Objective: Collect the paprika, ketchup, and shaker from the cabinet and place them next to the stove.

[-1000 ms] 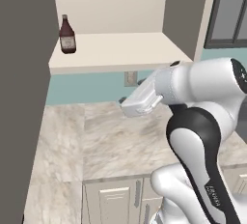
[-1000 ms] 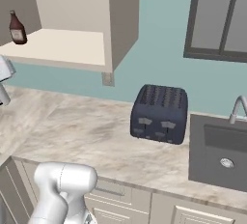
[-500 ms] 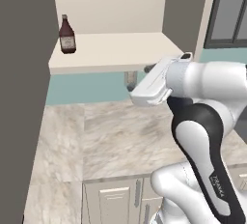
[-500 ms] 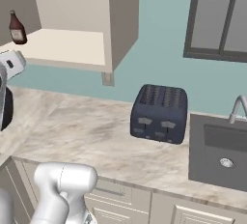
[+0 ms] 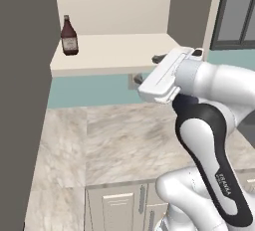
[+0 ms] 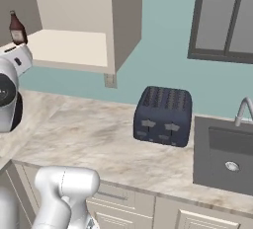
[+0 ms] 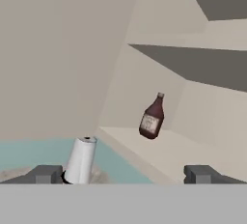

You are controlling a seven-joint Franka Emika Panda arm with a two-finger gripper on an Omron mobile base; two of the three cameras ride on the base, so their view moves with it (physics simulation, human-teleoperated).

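Dark red-brown ketchup [image 5: 69, 37] upright on the cabinet [image 5: 114, 48] shelf, neck up — gripper [image 7: 123, 174] open, well short

My arm rises from the base, bends at a dark elbow joint and reaches forward and up, with the white wrist and hand tilted on a slant. My gripper [image 7: 123, 174] is empty, its jaws spread wide apart; the two dark fingertips [image 7: 47, 174] stand far from each other with nothing between them or touching them.
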